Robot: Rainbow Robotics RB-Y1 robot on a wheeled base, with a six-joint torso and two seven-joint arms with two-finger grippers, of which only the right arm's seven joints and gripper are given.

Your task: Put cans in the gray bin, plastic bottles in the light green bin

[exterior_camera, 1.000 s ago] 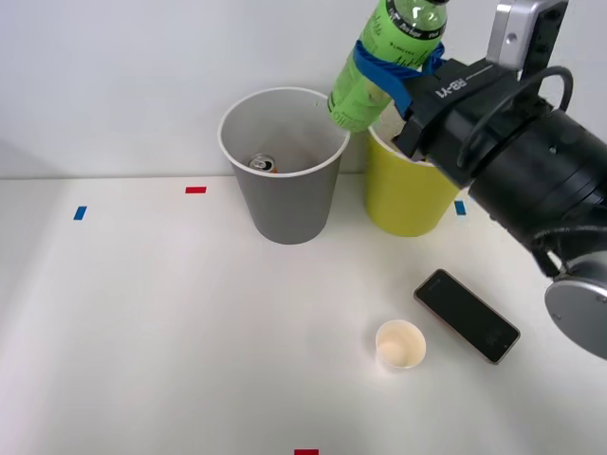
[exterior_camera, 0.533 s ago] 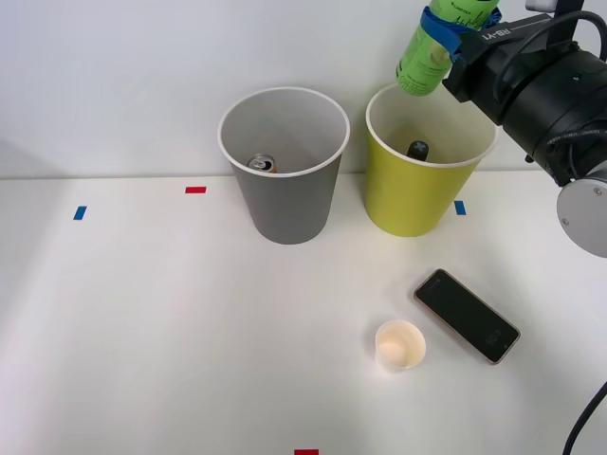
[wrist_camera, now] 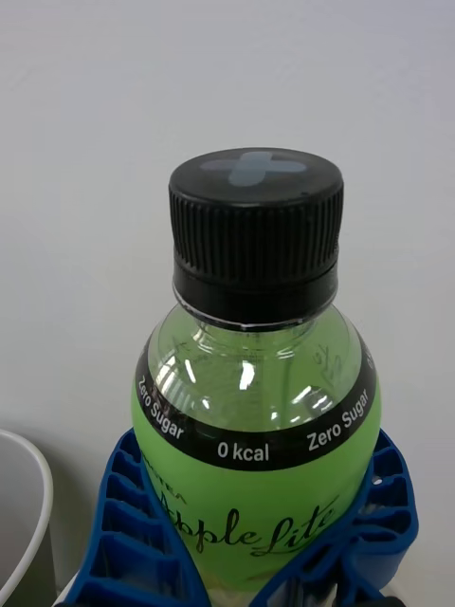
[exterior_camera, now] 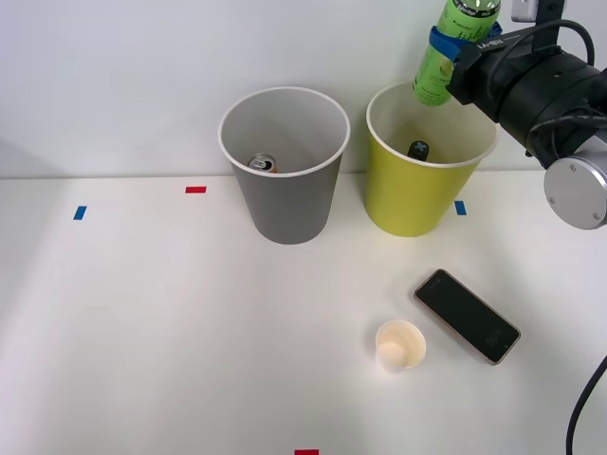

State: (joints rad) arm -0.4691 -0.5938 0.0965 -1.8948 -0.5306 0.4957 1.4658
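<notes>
Your right gripper (exterior_camera: 453, 40) is clamped around a bright green clear plastic bottle (exterior_camera: 446, 49), holding it above the round yellow-green bin (exterior_camera: 417, 204).

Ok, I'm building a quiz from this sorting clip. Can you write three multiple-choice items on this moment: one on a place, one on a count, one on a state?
1. Where is the can?
A. inside the gray bin
B. on the table
C. inside the paper cup

2. How many round bins stand on the table?
A. one
B. two
C. three

3. What is the right gripper doing?
A. hanging open
B. resting on the phone
C. holding a green plastic bottle above the light green bin

Answers: 1 A, its silver top shows at the bin's bottom. 2 B, one gray, one lime. 3 C, blue fingers wrap the bottle.
</notes>
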